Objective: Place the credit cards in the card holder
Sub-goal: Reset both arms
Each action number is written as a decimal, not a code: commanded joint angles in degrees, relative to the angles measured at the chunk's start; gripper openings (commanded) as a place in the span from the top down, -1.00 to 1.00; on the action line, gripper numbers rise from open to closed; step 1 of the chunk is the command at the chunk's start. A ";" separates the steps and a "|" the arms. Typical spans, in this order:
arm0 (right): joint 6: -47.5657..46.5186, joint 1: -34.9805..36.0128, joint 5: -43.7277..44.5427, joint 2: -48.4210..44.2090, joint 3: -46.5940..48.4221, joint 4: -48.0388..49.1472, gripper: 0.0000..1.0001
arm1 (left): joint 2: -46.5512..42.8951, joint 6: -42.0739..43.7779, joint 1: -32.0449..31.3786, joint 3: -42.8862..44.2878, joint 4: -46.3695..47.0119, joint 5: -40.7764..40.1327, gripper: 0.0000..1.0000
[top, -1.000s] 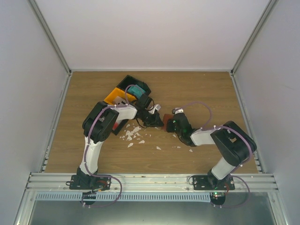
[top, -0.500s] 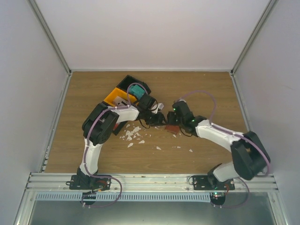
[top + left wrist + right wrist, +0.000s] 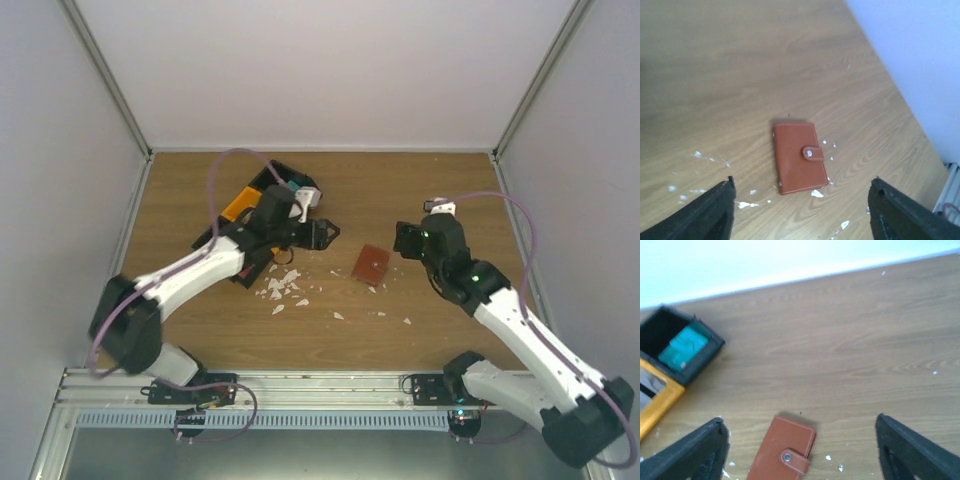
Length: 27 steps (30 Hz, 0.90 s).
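Currently the card holder point(image 3: 370, 264) lies flat on the table point(image 3: 450, 190), just right of centre in the overhead frame, closed, with its snap tab fastened across the right edge. It sits between the two grippers and touches neither. The left gripper point(image 3: 327, 234) hangs left of it, jaws spread and nothing between them; in the left wrist view its fingers point(image 3: 710, 215) occupy the lower corners, with the holder on bare wood in the middle of the frame. The right gripper point(image 3: 401, 242) stands right of the holder, likewise released and empty; in the right wrist view its fingers point(image 3: 700, 452) flank the holder, which appears at the lower centre edge. White scraps point(image 3: 285, 288) are scattered on the wood in the lower centre left of the overhead frame, a few lying right beside the holder's near edge. The tray point(image 3: 238, 207) rests at upper left of the overhead frame, partly covered by the left arm. One teal card point(image 3: 684, 349) lies in its black compartment, at the left of the right wrist view. Other cards cannot be made out in these views.
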 commanded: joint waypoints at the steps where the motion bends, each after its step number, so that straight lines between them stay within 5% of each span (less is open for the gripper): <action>1: -4.81 -0.40 7.09 -6.26 4.11 -5.53 -0.70 | -14.59 4.63 -0.01 -7.28 6.32 -9.55 -0.83; 4: -4.80 -0.52 8.93 -9.99 5.64 -8.29 -0.98 | -23.98 7.09 -0.49 -9.60 5.63 -13.60 -0.98; 14: -2.15 -0.48 15.55 -25.78 5.78 -11.67 -0.99 | -46.28 10.48 -0.97 -11.64 1.33 -23.56 -0.98; 27: -3.48 -0.43 20.39 -33.36 5.46 -13.08 -0.99 | -57.33 13.08 -0.97 -11.18 -3.46 -28.07 -0.98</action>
